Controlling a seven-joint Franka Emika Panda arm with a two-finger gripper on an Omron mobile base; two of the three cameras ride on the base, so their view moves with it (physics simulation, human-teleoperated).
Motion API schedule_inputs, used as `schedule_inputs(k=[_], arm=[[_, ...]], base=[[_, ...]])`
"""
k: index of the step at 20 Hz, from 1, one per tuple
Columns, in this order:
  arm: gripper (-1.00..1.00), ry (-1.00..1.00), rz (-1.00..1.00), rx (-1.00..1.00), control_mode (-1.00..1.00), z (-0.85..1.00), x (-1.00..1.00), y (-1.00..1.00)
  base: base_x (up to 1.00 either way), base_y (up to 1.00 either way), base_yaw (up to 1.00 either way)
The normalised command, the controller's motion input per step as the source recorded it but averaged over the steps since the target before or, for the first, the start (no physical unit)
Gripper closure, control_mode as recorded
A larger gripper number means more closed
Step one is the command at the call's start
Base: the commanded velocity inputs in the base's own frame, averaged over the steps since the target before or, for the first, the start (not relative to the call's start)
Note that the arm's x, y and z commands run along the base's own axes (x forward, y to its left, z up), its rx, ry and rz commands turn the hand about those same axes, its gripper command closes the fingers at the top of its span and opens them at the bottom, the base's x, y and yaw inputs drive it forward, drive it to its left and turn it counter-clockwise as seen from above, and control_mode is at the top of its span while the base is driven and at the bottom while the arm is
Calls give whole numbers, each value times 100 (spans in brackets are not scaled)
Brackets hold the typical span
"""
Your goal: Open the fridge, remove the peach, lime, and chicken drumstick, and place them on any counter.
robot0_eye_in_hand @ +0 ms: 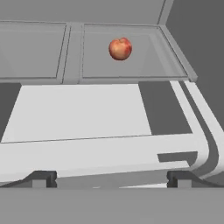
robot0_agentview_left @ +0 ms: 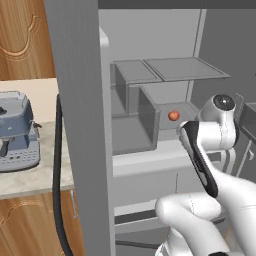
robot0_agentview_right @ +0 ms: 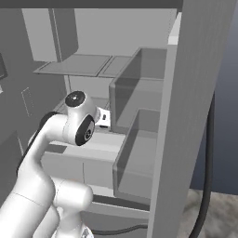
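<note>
The fridge (robot0_agentview_left: 80, 125) stands open, its grey doors swung out on either side and its glass shelves (robot0_agentview_left: 185, 67) bare but for the peach. The peach (robot0_eye_in_hand: 120, 48), a small round orange-red fruit, rests on the right half of a lower shelf and also shows past my wrist as the peach (robot0_agentview_left: 173, 115). My gripper (robot0_eye_in_hand: 111, 179) is open with nothing between its fingers, level with that shelf's front edge and well short of the peach. The lime and the chicken drumstick are out of view. A strip of counter (robot0_agentview_left: 30, 180) lies left of the fridge.
A blue-grey coffee machine (robot0_agentview_left: 17, 132) sits on the left counter under a wooden cabinet (robot0_agentview_left: 22, 35). The right door carries deep bins (robot0_agentview_right: 139, 139) close beside my arm (robot0_agentview_right: 76, 123). A dark handle (robot0_agentview_left: 58, 165) runs down the left door. More counter (robot0_agentview_right: 218, 218) shows at the lower right.
</note>
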Motion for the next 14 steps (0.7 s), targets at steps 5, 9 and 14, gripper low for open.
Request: schedule_inputs(k=[5, 9, 14], arm=[[-100, 0, -2, 0, -100, 0, 41, -28], [-100, 0, -2, 3, -100, 0, 48, -20], [-100, 0, 0, 2, -100, -1, 40, -2]], base=[[0, 0, 0], [0, 0, 0], [0, 0, 0]])
